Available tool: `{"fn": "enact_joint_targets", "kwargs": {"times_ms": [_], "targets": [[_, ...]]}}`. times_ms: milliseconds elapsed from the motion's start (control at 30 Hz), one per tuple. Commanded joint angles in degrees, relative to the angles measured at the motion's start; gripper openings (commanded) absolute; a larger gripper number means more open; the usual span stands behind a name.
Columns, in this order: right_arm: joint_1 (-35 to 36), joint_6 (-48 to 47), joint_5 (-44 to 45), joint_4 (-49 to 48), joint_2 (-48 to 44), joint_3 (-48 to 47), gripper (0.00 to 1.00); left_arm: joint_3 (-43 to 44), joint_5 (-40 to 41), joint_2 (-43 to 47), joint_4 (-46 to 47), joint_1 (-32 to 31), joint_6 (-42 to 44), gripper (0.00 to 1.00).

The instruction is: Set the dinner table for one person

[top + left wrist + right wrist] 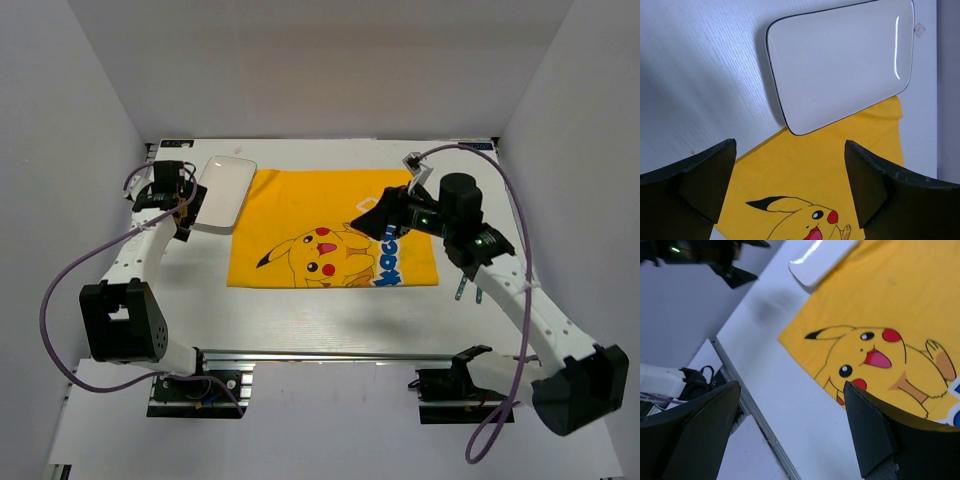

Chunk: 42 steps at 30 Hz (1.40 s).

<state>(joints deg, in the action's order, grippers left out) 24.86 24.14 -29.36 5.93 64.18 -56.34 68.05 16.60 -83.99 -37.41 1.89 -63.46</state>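
We see the white dinner table point(300, 320) lying beneath everything.
Its faintly grained top spans the middle of the overhead view, with a metal rail point(330, 353) at the front. The right arm point(500, 270) hides the right side of the yellow placemat point(300, 215). A white plate point(225, 195) covers the placemat's far left corner. The left gripper point(790, 145) and right gripper point(791, 385) gape wide, holding nothing.

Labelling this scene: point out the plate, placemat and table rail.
White rectangular plate point(840, 65), left wrist view, flat centre.
Yellow Pikachu placemat point(300, 200), top view, plain yellow patch.
Metal rail point(340, 354), top view, mid-length.
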Motion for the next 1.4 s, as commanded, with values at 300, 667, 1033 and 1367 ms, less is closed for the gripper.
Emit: {"fn": "enact_joint_targets", "kwargs": {"times_ms": [300, 667, 1033, 1367], "targets": [[-0.3, 1.7, -4.3, -0.9, -10.0, 0.9, 0.89, -9.8, -11.5, -1.7, 13.6, 6.5, -3.8, 0.98], [-0.2, 0.4, -4.5, -0.6, -14.3, 4.5, 0.89, -10.4, -15.5, -11.3, 25.7, 7.5, -4.0, 0.98], [-0.2, 0.2, -4.6, -1.5, -14.1, 5.2, 0.89, -3.5, -16.4, -24.7, 26.9, 7.5, -2.0, 0.75], [-0.3, -0.2, -3.4, -1.2, -12.9, 3.8, 0.89, -9.5, -13.9, -20.8, 28.8, 9.2, -5.3, 0.00]]}}
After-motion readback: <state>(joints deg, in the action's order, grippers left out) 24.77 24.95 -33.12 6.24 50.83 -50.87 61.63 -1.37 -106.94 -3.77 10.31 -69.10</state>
